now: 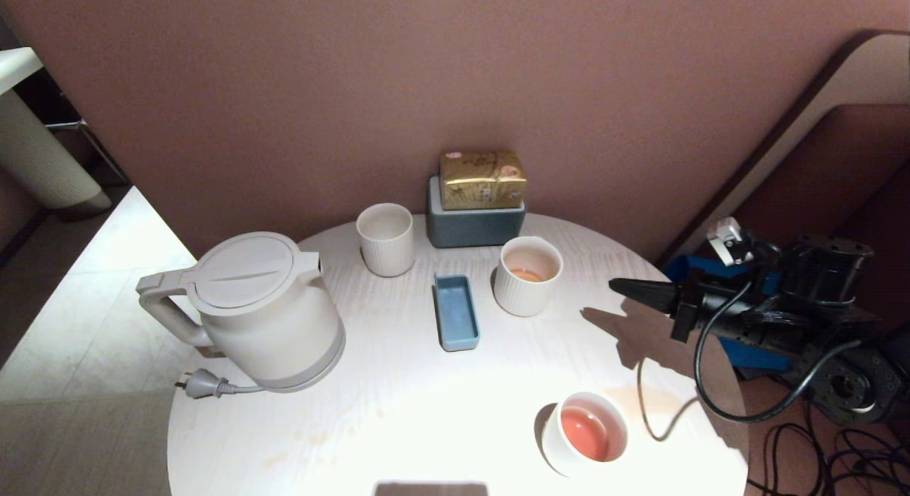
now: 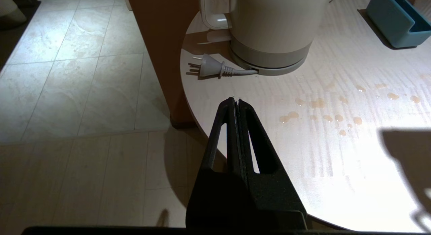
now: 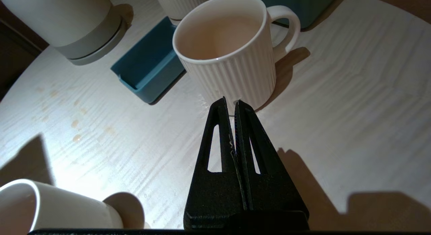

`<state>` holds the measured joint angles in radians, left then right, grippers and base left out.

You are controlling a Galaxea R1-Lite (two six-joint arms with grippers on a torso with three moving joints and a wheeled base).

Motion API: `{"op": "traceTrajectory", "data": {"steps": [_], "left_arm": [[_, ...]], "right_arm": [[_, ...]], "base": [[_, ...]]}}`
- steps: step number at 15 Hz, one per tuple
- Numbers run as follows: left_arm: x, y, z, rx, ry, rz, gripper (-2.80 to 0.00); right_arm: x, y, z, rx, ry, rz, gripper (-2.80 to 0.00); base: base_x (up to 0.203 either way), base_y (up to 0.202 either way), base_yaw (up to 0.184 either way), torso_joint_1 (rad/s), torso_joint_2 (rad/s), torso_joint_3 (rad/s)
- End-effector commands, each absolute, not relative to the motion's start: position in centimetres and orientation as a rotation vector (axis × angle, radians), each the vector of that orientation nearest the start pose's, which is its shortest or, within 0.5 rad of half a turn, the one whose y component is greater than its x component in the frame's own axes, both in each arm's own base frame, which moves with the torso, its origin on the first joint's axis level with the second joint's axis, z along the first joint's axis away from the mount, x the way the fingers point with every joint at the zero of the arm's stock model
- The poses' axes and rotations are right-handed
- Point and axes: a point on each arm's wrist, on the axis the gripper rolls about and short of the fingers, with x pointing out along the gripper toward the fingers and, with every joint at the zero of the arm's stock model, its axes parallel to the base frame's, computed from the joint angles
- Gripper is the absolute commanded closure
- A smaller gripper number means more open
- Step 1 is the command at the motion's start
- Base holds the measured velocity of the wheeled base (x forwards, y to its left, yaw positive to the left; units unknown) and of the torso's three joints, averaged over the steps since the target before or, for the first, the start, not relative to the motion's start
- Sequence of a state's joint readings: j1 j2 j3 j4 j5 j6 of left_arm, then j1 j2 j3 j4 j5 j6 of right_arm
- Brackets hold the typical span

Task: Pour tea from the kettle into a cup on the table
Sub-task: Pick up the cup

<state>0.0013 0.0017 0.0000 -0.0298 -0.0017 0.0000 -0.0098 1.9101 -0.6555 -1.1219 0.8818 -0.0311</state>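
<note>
Nearest, at the lower right of the head frame, a smooth white cup (image 1: 585, 434) holds pink tea (image 1: 584, 432) on the round white bench (image 1: 398, 411), spotted with pale drips (image 2: 318, 103). Mid-frame, the right gripper (image 1: 625, 287) reaches in from the right edge, jaws pressed together on nothing, tips toward the ribbed mug (image 1: 527, 275); the cream kettle (image 1: 263, 311) sits at left, plug (image 1: 202, 384) loose beside it. Farther back stand a ribbed tumbler (image 1: 386, 238) and a blue tray (image 1: 456, 311), while the left gripper (image 2: 235, 102), jaws likewise pressed together, hangs off the bench edge in its own wrist view.

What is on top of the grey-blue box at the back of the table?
A gold packet lies on the grey-blue box. It covers the top, so the box's inside cannot be seen.
</note>
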Motion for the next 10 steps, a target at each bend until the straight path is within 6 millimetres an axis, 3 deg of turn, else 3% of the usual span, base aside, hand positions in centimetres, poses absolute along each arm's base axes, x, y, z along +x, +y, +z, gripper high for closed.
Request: {"op": "traceTrajectory", "data": {"steps": [1,6,10], "left_arm": [[-2.3,0.0,7.9,0.000,-0.029,0.000,0.00],[-2.3,0.0,7.9,-0.001,-0.029,0.000,0.00],[-2.3,0.0,7.9,0.001,-0.029,0.000,0.00]], "right_arm": [[33.1,1.9,11.7,0.038,0.127,0.892,0.00],[35.1,1.2,10.3,0.043,0.145,0.835,0.00],[37.6,0.7,11.1,0.028,0.116,0.818,0.00]], "base": [[0.000,0.000,0.000,0.000,0.00,0.000],[0.000,0.000,0.000,0.000,0.00,0.000],[0.000,0.000,0.000,0.000,0.00,0.000]]}}
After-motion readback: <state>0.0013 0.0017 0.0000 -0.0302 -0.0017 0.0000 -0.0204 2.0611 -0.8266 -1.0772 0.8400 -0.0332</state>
